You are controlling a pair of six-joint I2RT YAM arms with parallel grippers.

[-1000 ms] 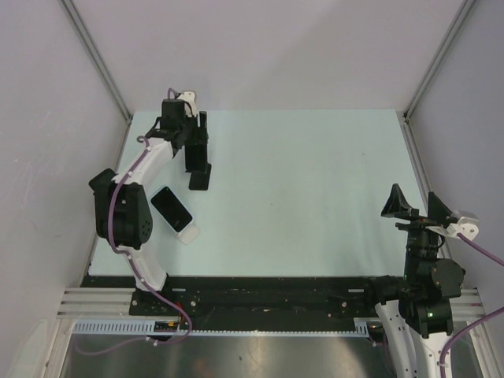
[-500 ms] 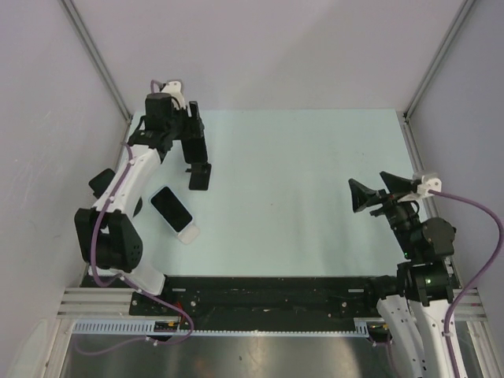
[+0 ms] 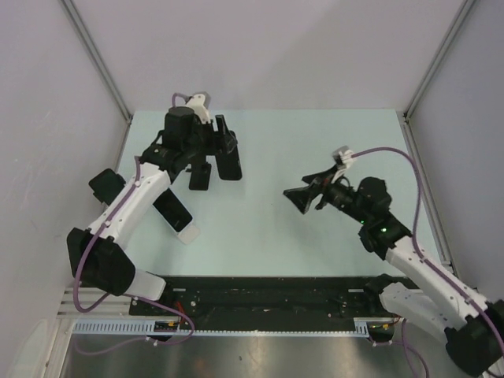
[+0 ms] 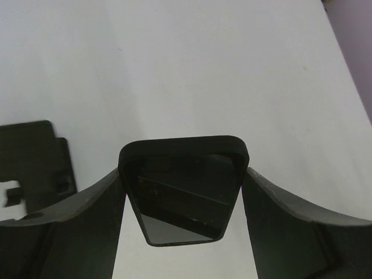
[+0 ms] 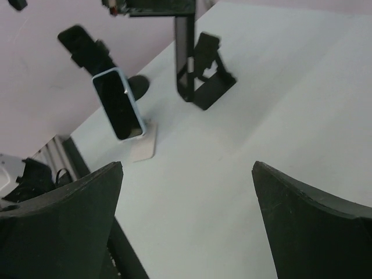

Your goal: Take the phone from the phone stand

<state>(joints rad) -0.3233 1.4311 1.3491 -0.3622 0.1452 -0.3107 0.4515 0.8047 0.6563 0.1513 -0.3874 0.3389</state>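
My left gripper is shut on a black phone and holds it upright above the table, just right of the empty black phone stand. In the left wrist view the phone sits clamped between both fingers, with the stand at the left. My right gripper is open and empty over the table's middle, pointing left. Its wrist view shows the black stand and the held phone at the top.
A second phone in a light blue case leans on a white stand near the left arm; it also shows in the right wrist view. White walls enclose the pale table.
My left gripper has lifted the black phone off the black stand and carried it to the right. My right arm has swung from the right edge toward the table's middle.
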